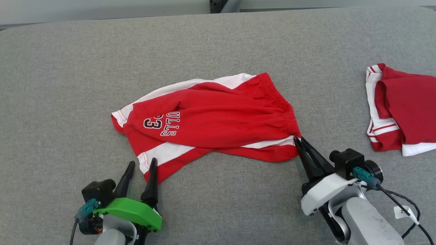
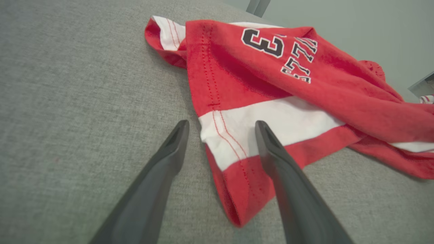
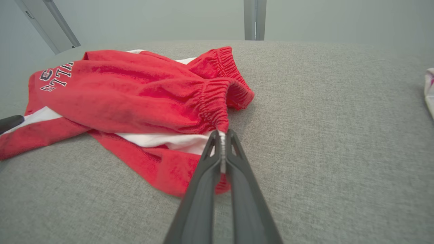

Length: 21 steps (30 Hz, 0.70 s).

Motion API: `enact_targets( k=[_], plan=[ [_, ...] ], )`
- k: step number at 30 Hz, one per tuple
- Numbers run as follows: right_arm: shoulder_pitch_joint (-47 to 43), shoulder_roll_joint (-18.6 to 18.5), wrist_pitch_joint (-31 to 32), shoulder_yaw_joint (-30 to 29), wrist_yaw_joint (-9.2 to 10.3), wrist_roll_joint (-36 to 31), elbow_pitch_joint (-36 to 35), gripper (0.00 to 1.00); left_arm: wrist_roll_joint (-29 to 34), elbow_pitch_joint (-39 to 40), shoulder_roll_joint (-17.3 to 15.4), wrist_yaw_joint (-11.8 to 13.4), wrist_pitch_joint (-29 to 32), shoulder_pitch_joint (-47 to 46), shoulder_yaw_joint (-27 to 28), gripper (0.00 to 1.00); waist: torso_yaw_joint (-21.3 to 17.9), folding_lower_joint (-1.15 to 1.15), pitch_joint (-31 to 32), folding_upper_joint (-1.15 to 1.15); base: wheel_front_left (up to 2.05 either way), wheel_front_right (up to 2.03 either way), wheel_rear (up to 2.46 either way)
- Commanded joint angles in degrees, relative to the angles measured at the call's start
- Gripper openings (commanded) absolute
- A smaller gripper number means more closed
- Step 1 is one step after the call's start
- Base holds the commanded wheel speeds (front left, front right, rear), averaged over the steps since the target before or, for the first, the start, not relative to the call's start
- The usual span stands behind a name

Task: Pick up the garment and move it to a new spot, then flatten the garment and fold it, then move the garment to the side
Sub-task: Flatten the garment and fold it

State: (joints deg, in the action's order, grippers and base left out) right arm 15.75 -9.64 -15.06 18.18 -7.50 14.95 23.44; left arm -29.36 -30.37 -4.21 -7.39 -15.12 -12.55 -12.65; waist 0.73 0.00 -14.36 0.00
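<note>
Tabletop point(image 1: 68, 85): grey woven cover with a fine, even weave. It lies flat, and its far edge curves at the upper left.

Shorts point(image 1: 218, 115): at the centre of the head view, loosely spread and rumpled.
- Soft matte red knit with broad white side stripes; red stitching runs along the hems.
- Waistband point(image 1: 279, 102): elastic, gathered in tight puckers, at the right end. The leg openings are at the left end.
- Print point(image 1: 163, 124): dark, white-edged block letters and numerals near the left end, turned sideways in the head view.
- The upper layer drapes over the lower one in long diagonal creases. The lower leg juts toward the lower left in a pointed corner.

Right fingers point(image 3: 200, 189): long, dark, tapered and matte. They are pressed together, pinching the near corner of the waistband, and a sliver of white cloth shows between the tips. They sit lower right of centre in the head view.

Left fingers point(image 1: 151, 183): same shape, on a bright green mount at the lower left of the head view. They are spread wide and hold nothing. In the left wrist view the leg's hem corner lies between them, with the white stripe crossing the gap. Whether they touch the cloth cannot be told.

Second garment point(image 1: 405, 109): at the right edge of the head view, well apart from the shorts. It is red and white, folded in layers, with thin red lines on the white.
</note>
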Motion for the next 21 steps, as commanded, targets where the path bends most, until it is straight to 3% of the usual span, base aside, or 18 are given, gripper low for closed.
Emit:
enact_targets(
  k=[1,21],
  plan=[
    [-0.4,0.2,-0.1,-0.1,0.03,-0.3,-0.1,0.0,-0.7,-0.3,0.2,-0.2,0.0,0.8,0.2,1.0,0.3,0.0,0.3,0.0,0.0,0.0,0.0],
    [-0.4,0.6,-0.1,-0.3,0.03,-0.1,0.1,0.0,-5.0,-0.6,-0.8,-0.2,0.0,-0.1,-3.1,1.0,-0.2,0.0,0.4,0.0,0.0,0.0,0.0]
  ],
)
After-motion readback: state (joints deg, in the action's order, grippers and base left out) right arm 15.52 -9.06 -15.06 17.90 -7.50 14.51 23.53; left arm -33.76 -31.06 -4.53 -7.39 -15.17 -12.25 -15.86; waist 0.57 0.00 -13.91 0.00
